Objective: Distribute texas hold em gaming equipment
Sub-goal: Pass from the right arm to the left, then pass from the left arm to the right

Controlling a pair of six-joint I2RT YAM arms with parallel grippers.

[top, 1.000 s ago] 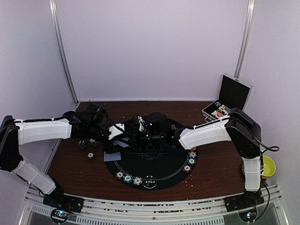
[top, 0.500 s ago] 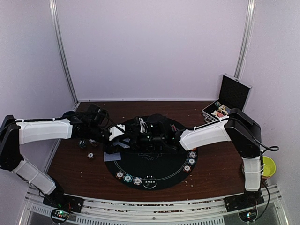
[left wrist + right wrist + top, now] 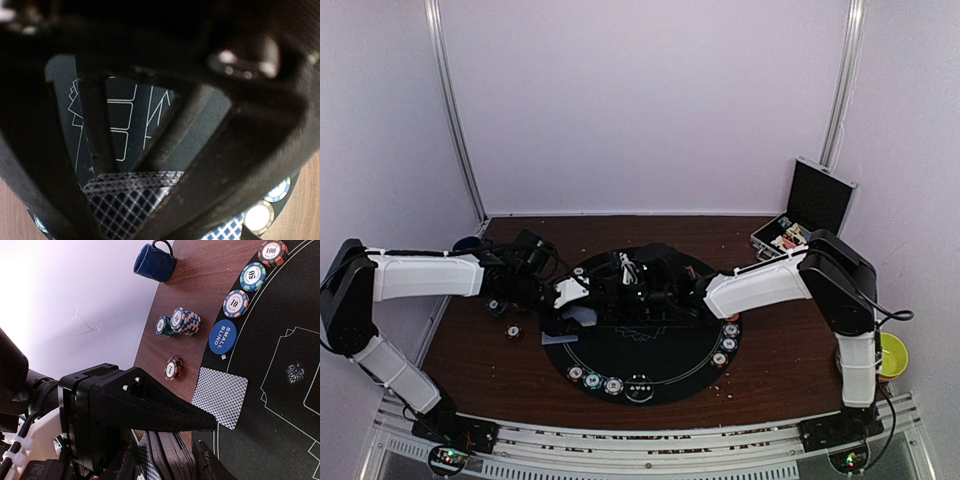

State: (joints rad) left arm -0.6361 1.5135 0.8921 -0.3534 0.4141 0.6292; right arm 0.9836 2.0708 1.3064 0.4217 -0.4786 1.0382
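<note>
Over the left of the black round mat [image 3: 655, 365], the left gripper has a deck of cards [image 3: 170, 457] between its fingers, with the right gripper close beside; whether either clamps it cannot be told. A face-down card [image 3: 220, 396] lies at the mat's edge near the blue disc [image 3: 223, 337] and three chips [image 3: 236, 303].

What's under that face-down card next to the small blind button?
The card lies flat at the rim of the black mat, beside the wooden table. Its face and anything beneath it are covered.
</note>
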